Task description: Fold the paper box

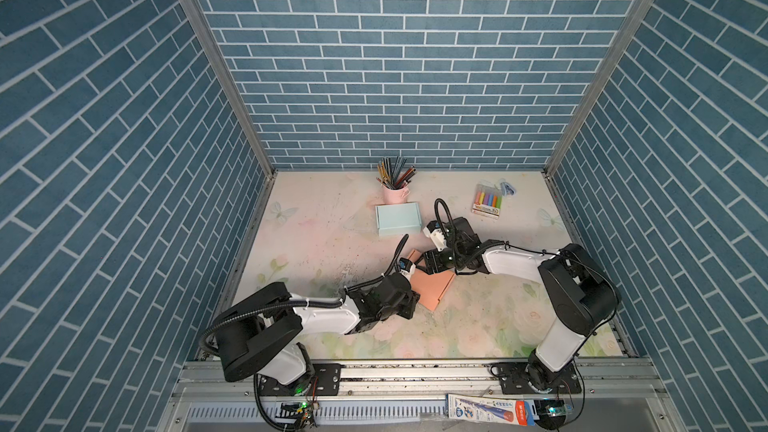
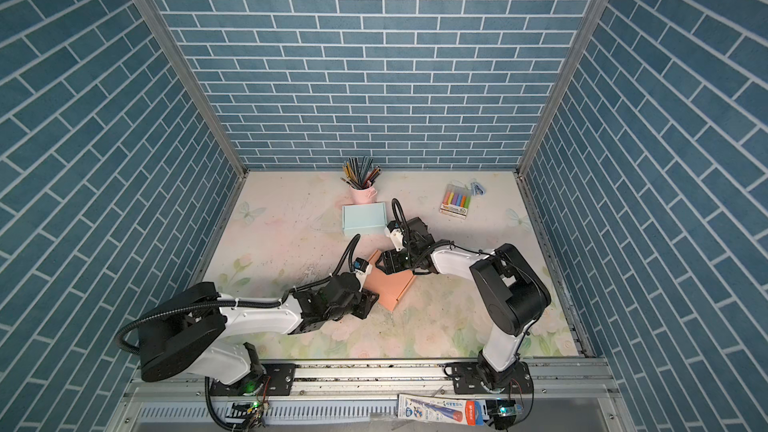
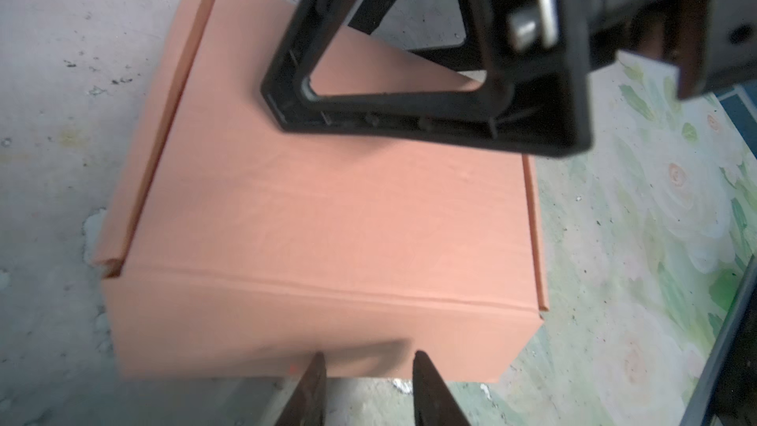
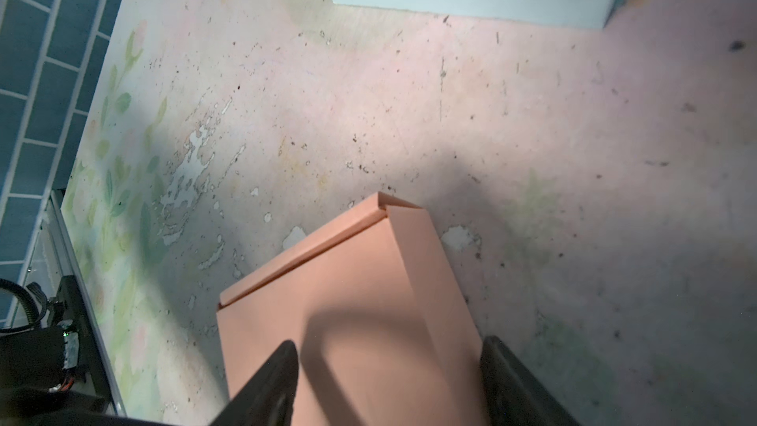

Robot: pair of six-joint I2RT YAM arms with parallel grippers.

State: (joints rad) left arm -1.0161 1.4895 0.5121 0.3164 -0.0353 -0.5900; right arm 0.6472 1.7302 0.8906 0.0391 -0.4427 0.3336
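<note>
The paper box (salmon-coloured, lid down) lies flat near the middle of the table, turned at an angle to the table edges. It is visible in both top views and in both wrist views.

Left gripper: positioned at the box wall nearest the robot. Its fingers stand apart with a moderate gap. Nothing sits between them, and the tips are just in front of the wall; whether they touch it cannot be told.

Right gripper: positioned over the far end of the box. Its fingers are spread wide. One is over the lid and the other is past the side edge. They do not clamp the box. Whether the finger over the lid presses on it cannot be told.

A light blue box lies behind the paper box, well apart from it. A pink cup of pencils stands just behind the blue box. A pack of markers lies toward the far right corner.
</note>
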